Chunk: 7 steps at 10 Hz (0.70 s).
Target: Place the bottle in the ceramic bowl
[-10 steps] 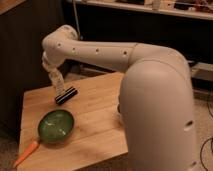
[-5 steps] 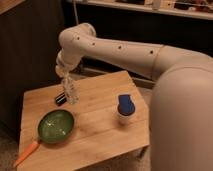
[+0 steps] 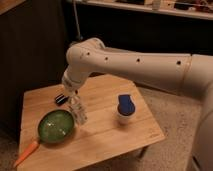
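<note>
Beside the green ceramic bowl (image 3: 54,128) hung the gripper (image 3: 75,100). It clasped the small clear plastic bottle (image 3: 79,114) upright.

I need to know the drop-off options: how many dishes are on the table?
2. The ceramic bowl sits front-left; a white cup stands right of it. The hand holds the bottle beside the bowl. None seems hidden.

On the table (image 3: 107,137) the bowl (image 3: 42,133) sits front-left, with a carrot (image 3: 25,152) before it at the edge and a bar (image 3: 61,98) behind it. The gripper (image 3: 75,100) grasps the bottle (image 3: 79,114) from above, just right of the bowl's rim. A cup (image 3: 124,117) stands well right.
</note>
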Each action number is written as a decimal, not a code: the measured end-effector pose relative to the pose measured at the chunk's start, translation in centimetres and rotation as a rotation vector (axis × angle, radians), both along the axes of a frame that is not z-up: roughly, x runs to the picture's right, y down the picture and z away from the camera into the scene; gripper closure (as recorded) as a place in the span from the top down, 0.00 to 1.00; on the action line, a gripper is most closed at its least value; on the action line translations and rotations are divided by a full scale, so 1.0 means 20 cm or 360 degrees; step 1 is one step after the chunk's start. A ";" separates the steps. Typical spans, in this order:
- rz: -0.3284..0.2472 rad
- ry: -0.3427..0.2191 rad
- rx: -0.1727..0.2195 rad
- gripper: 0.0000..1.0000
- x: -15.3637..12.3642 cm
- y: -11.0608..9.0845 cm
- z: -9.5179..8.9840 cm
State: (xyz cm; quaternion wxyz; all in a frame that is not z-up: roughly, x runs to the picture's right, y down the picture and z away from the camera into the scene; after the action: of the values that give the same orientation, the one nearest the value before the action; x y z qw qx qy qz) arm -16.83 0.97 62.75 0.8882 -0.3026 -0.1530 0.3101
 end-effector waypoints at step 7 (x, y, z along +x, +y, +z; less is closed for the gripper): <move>-0.0055 -0.0194 -0.0100 0.00 -0.16 0.16 -0.10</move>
State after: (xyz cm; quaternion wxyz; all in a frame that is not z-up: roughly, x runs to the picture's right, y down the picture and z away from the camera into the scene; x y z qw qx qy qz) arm -20.02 4.20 60.66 0.8724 -0.3514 -0.1918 0.2803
